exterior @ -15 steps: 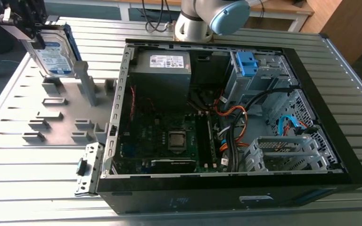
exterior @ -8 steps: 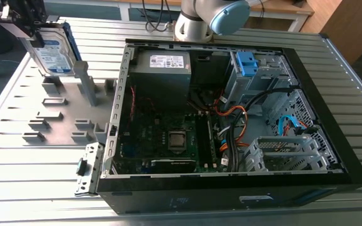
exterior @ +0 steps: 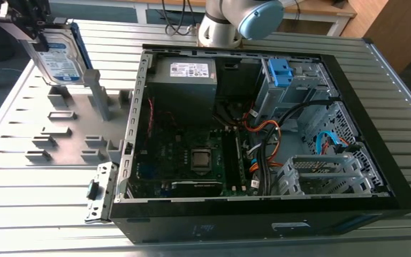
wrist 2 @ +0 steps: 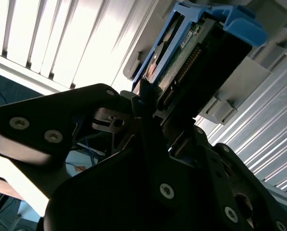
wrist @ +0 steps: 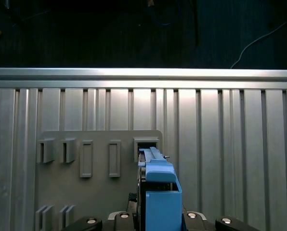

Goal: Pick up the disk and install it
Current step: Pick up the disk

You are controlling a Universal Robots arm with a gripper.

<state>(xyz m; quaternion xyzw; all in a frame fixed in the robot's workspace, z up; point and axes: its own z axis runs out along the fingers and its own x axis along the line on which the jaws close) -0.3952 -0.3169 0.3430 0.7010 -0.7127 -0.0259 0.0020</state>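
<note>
Gripper [exterior: 28, 29] of black metal clamped the silver rectangular disk [exterior: 57, 53], blue plastic-framed, upright over the grey slotted fixture plate [exterior: 70, 134].

One open computer case [exterior: 263, 217] is counted on the one table [exterior: 398, 91]. Inside the case, one grey power supply box [exterior: 184, 80], one blue latch piece [exterior: 280, 72] and one processor socket [exterior: 201, 159] are counted. Beside the case, at the exterior view's left, one grey fixture plate [exterior: 70, 134], one disk [exterior: 61, 56] and one hand [exterior: 30, 29] are counted.
</note>
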